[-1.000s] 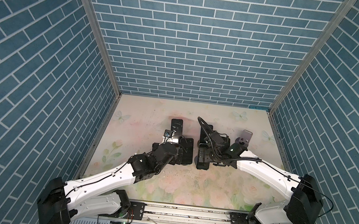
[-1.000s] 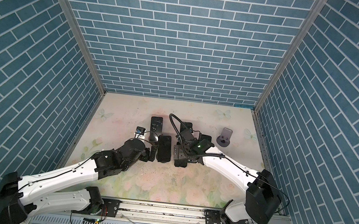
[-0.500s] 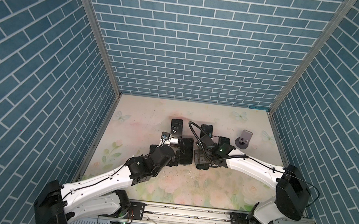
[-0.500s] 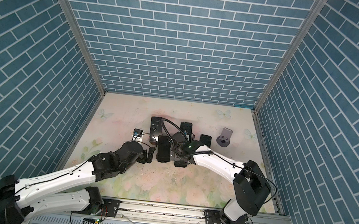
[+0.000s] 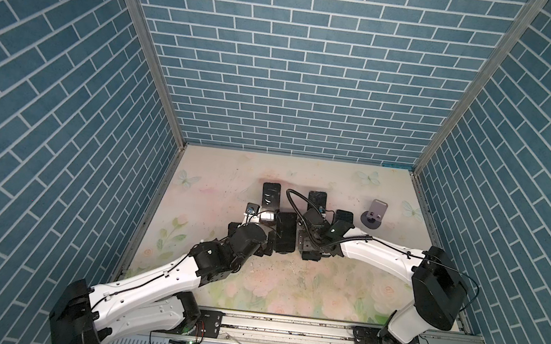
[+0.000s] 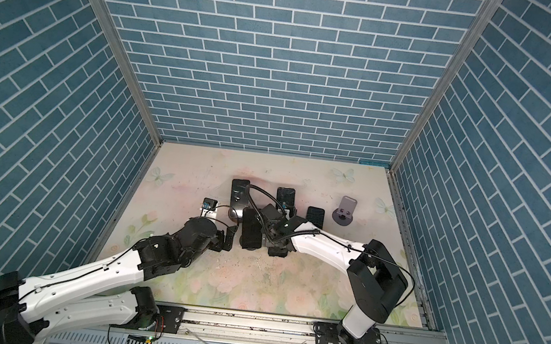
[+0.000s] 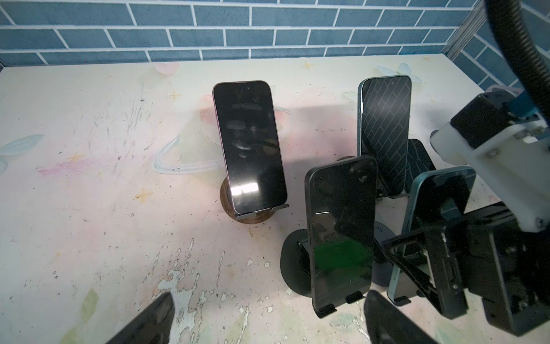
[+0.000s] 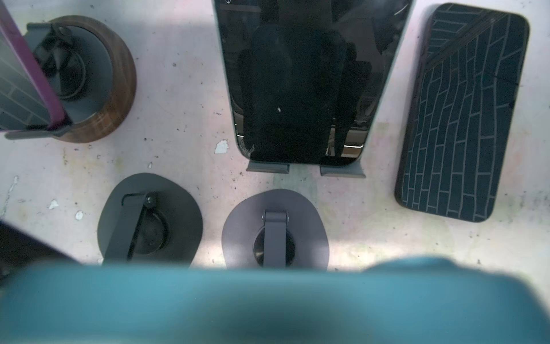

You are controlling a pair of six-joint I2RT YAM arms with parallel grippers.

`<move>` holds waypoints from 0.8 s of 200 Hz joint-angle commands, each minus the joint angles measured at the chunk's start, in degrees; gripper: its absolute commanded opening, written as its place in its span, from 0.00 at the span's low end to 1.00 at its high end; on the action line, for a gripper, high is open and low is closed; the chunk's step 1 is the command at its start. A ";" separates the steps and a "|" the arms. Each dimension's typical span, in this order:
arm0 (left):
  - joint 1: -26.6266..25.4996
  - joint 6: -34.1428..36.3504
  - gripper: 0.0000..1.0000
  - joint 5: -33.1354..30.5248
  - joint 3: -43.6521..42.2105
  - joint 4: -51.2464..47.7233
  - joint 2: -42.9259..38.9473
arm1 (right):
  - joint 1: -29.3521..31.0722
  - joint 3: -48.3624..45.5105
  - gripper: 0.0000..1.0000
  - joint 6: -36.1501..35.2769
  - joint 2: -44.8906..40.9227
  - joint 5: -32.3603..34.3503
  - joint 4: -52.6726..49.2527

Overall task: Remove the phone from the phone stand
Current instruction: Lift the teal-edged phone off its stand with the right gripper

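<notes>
Black, the right pincer [image 5: 309, 247] straddled the teal phone [image 7: 440, 190] on its phone stand [image 8: 309, 235], its grip impossible to judge, while the left pincer [image 7: 268, 323] gaped empty beside them over the scuffed floral table [image 5: 230, 182] inside blue brick walls [image 5: 299, 76], the right arm [image 5: 380, 259] drawn further inward than a second before.

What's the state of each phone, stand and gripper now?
purple phone: propped on wood-base stand
black phone: propped on black stand
teal phone: on grey-base stand, right gripper straddling it, grip unclear
rear phone: propped on lipped stand
flat phone: lying on table
lilac stand: empty
left gripper: open, empty
</notes>
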 commanded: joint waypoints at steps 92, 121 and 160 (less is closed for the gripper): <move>-0.36 2.32 1.00 -1.29 0.01 -1.26 1.78 | 0.28 5.00 0.64 -0.44 -5.15 2.68 -3.70; -0.36 2.36 1.00 -1.22 0.36 -1.26 2.59 | -0.29 6.08 0.63 -2.02 -8.17 3.42 -5.35; -0.36 2.40 1.00 -1.20 0.89 -1.28 3.60 | -3.91 4.12 0.63 -2.73 -14.01 2.94 -7.69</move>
